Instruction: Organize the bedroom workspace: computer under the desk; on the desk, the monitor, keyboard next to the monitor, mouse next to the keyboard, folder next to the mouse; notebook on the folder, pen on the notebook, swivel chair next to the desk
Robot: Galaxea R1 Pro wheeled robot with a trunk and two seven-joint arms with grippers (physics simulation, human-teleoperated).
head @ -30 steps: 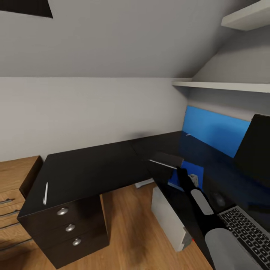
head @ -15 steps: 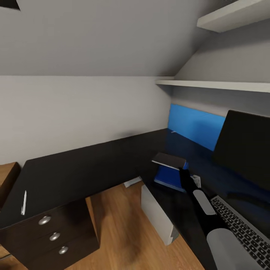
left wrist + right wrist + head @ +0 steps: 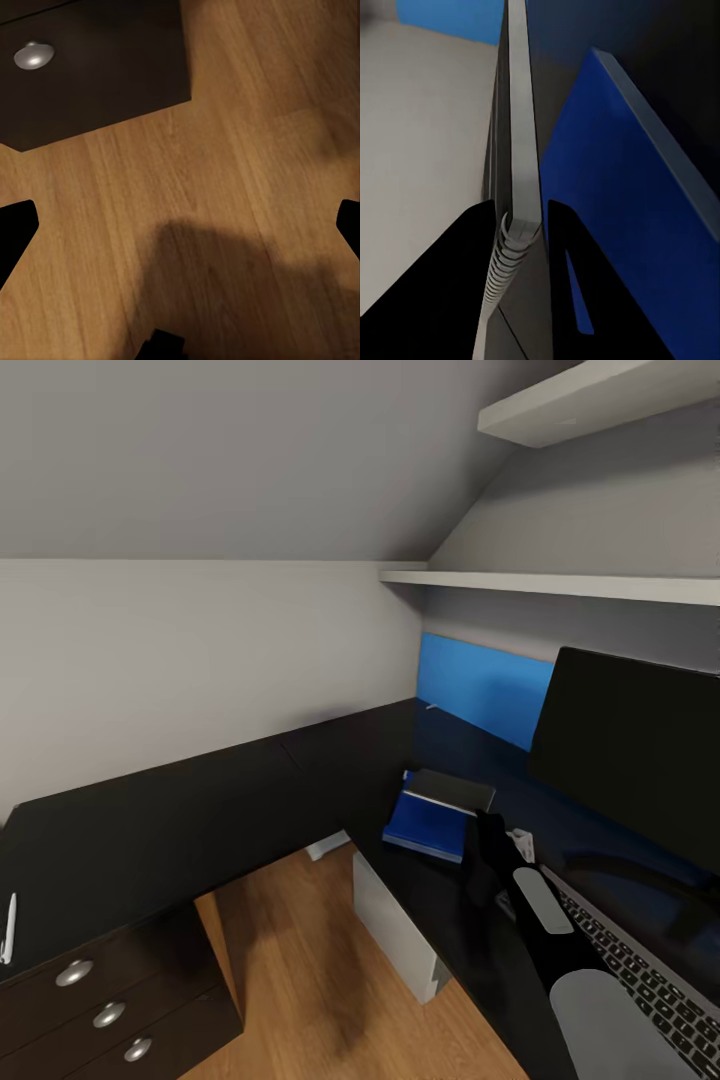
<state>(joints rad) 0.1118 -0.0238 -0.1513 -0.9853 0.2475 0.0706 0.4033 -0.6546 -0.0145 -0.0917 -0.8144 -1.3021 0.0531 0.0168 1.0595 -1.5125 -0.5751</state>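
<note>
Blue folder (image 3: 428, 827) under gripped notebook (image 3: 452, 791)

Head camera looks down from above the desk (image 3: 200, 810) corner. Left wrist camera faces straight down at the floor (image 3: 225, 187) (drawer front at its edge). Right wrist camera sits very close on the notebook (image 3: 519, 150) and folder (image 3: 615, 225), shared with the head view.

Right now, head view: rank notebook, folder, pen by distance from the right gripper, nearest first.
1. notebook: clamped in the right gripper, over the folder.
2. folder: just beneath the notebook, on the desk.
3. pen: far across, at the desk's left end above the drawers.
</note>
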